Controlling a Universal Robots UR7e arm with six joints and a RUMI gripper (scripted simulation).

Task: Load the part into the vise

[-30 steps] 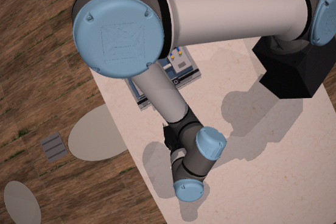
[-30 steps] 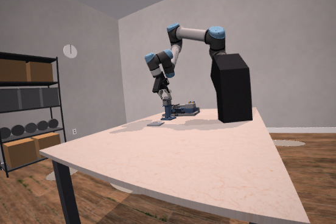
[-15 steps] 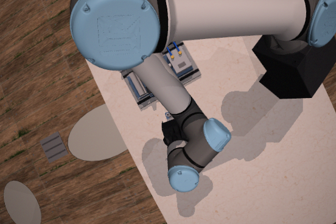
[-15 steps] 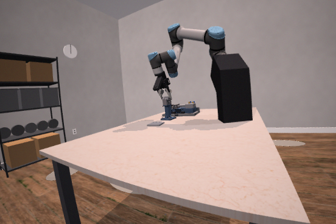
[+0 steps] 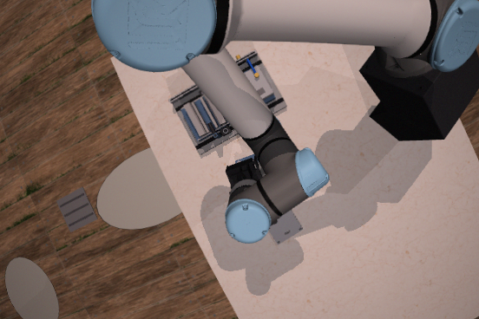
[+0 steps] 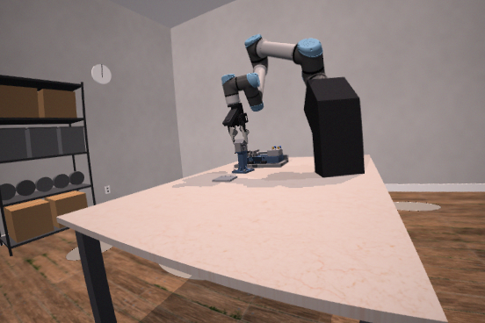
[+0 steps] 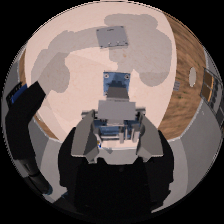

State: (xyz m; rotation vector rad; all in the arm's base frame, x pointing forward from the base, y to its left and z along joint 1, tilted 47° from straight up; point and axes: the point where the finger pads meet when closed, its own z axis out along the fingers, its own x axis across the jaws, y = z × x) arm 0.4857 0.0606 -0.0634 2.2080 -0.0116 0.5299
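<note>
Grey, the block-shaped part [image 6: 240, 146] [image 7: 116, 109] sits at the top of the blue stand [image 5: 245, 159] [image 6: 242, 162] [image 7: 116, 79], as best I can make out from here. I have the end effector [image 5: 252, 161] [image 6: 239, 137] [image 7: 116, 111] above that stand, pointing down, with its fingers parted to a middling width. The part lies beneath the end effector, around the line between the two fingertips; I see nothing clamped, though I can't tell whether either finger touches it. Its milled slot is too small for me to read.

The stand's foot rests on the pale surface [image 5: 347, 242] [image 6: 264, 223] [image 7: 75, 85]. On one side of the stand I see the flat grey infeed plate [image 5: 286, 229] [image 6: 225, 178] [image 7: 112, 37], with no block on it. On the opposite side of the stand is the vise assembly [image 5: 200, 113] [image 6: 264, 161], partly covered by my arm from overhead, so the part is not loaded there. The black pedestal [image 5: 416, 107] [image 6: 338, 135] stands well apart from the stand.
</note>
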